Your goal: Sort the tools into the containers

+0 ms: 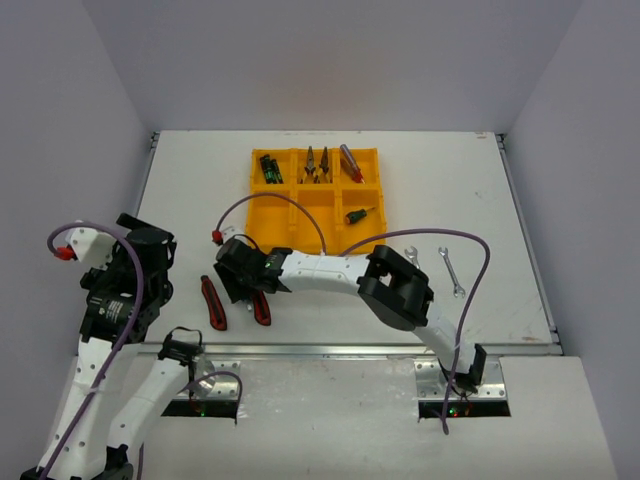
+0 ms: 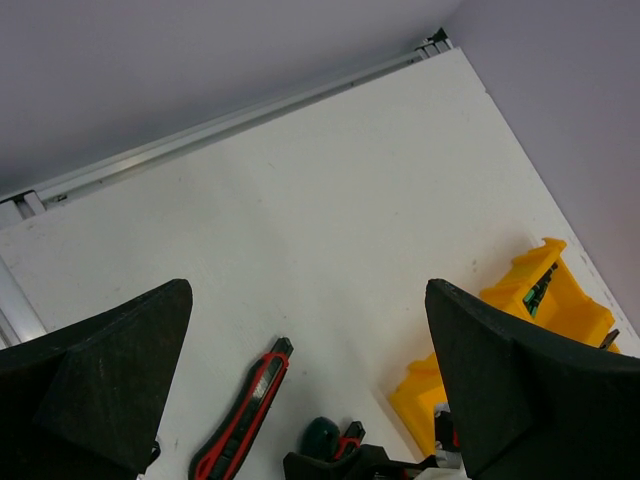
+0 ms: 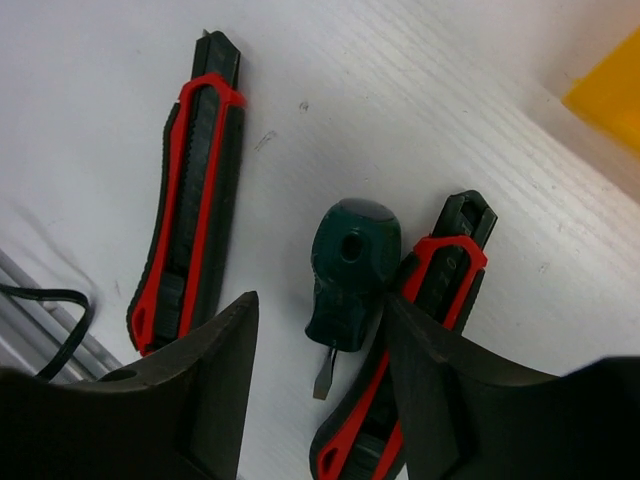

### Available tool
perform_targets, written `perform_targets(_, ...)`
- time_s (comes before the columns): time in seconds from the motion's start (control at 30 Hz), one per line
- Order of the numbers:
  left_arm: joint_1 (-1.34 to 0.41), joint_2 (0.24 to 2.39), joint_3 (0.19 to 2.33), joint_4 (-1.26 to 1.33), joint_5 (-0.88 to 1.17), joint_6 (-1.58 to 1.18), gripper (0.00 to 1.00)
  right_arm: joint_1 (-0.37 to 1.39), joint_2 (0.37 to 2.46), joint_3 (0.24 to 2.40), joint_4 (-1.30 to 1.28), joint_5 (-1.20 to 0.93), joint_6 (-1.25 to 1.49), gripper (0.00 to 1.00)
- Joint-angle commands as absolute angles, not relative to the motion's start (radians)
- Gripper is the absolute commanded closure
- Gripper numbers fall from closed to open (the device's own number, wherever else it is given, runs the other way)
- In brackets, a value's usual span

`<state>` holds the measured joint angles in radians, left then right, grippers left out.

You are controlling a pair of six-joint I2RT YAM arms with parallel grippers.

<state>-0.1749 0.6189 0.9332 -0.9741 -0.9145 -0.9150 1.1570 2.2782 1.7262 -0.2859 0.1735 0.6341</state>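
My right gripper [image 1: 240, 276] is open, low over the table in front of the yellow tray [image 1: 300, 205]. In the right wrist view its jaws [image 3: 320, 310] straddle a stubby dark green screwdriver [image 3: 350, 268]; the right fingertip touches the handle. One red-black utility knife [image 3: 190, 200] lies left of it and another [image 3: 440, 290] lies against its right side, partly under the right finger. My left gripper [image 1: 150, 258] is open and empty above the table's left side [image 2: 308, 290]. The tray holds slim dark green drivers [image 1: 271, 168], pliers [image 1: 316, 163], a red-handled screwdriver [image 1: 350, 162] and a green-handled screwdriver [image 1: 360, 215].
Two silver wrenches [image 1: 452, 270] [image 1: 411, 256] lie on the table right of the right arm. The two knives show in the top view [image 1: 213, 303] [image 1: 261, 307]. The left wrist view shows a knife [image 2: 245, 410] and the tray corner [image 2: 540, 295]. Walls enclose the table.
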Motion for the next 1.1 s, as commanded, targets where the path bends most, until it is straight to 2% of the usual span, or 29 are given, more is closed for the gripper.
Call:
perform_targets(0.0, -0.167, 0.621, 0.924, -0.871, -0.869, -0.829, 0.00, 1.168, 2.331, 1.792, -0.277, 0.209, 0.618, 0.48)
perform_targets(0.33, -0.166, 0.619, 0.924, -0.869, -0.863, -0.822, 0.00, 1.169, 2.417, 1.834, -0.313, 0.280, 0.631, 0.59)
perform_targets(0.4, -0.166, 0.618, 0.924, -0.868, -0.862, -0.821, 0.00, 1.169, 2.415, 1.824, -0.313, 0.293, 0.634, 0.64)
perform_targets(0.47, -0.166, 0.620, 0.922, -0.863, -0.857, -0.815, 0.00, 1.169, 2.395, 1.800, -0.290, 0.280, 0.627, 0.74)
perform_targets(0.53, -0.166, 0.620, 0.920, -0.856, -0.848, -0.806, 0.00, 1.170, 2.362, 1.770, -0.255, 0.237, 0.617, 0.78)
perform_targets(0.87, -0.166, 0.621, 0.913, -0.816, -0.797, -0.752, 0.00, 1.162, 2.010, 1.623, -0.140, 0.129, 0.556, 0.87)
perform_targets(1.07, -0.166, 0.621, 0.887, -0.743, -0.725, -0.661, 0.00, 1.040, 1.770, 1.396, -0.137, 0.129, 0.561, 0.88)
